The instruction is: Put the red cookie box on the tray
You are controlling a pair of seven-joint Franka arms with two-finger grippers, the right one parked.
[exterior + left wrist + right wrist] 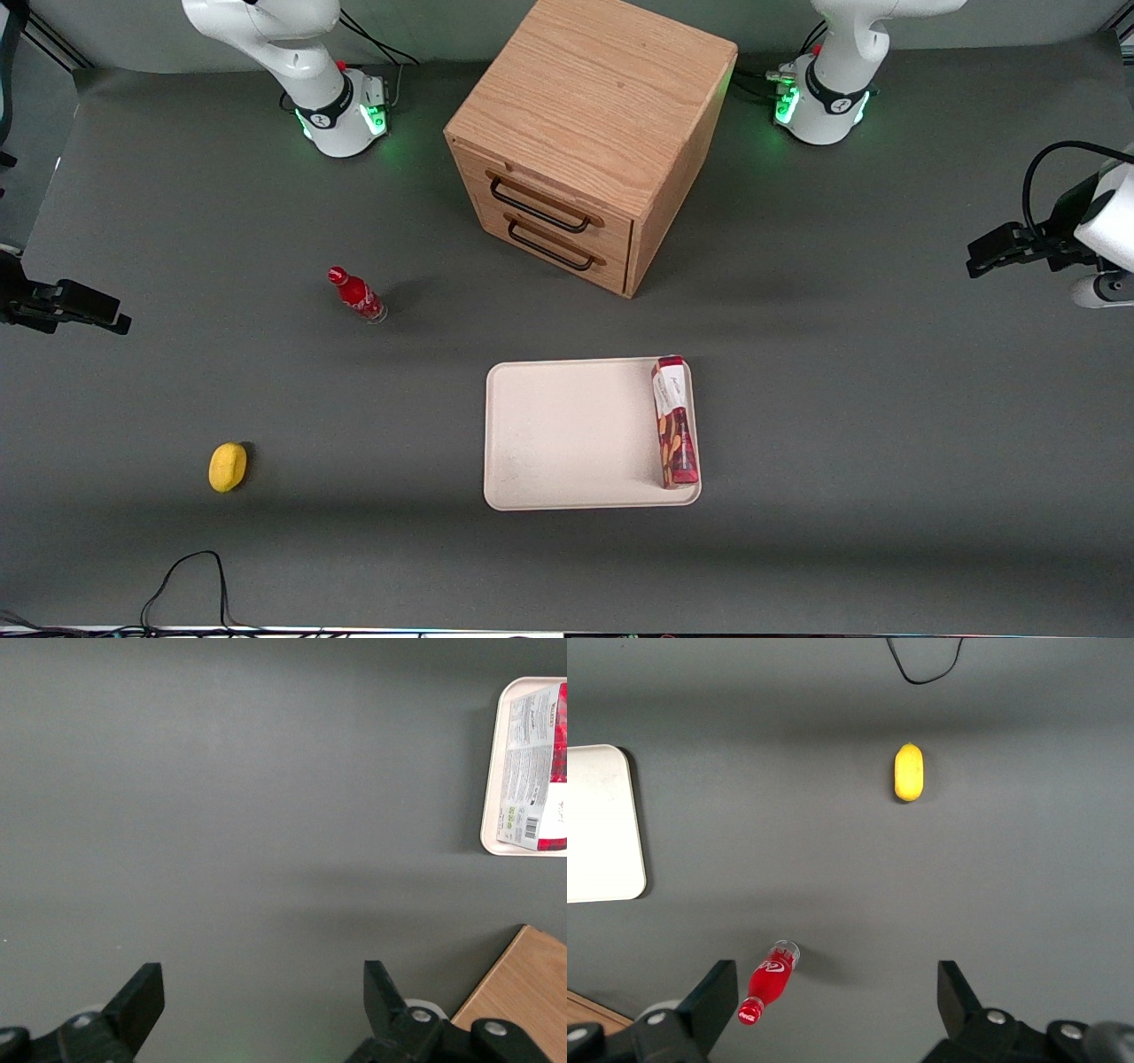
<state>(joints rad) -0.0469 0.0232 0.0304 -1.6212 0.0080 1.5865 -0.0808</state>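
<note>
The red cookie box (675, 424) lies flat on the cream-white tray (567, 434), along the tray's short edge toward the working arm's end of the table. The left wrist view shows the box's printed white panel (536, 762) inside the tray's rim (490, 815). My left gripper (976, 255) hangs above bare table, well apart from the tray, toward the working arm's end and farther from the front camera. It is open (261, 979), with nothing between its fingers.
A wooden two-drawer cabinet (589, 142) stands farther from the front camera than the tray. A small red bottle (356, 295) and a yellow object (228, 466) sit toward the parked arm's end. A black cable (186, 576) loops at the table's near edge.
</note>
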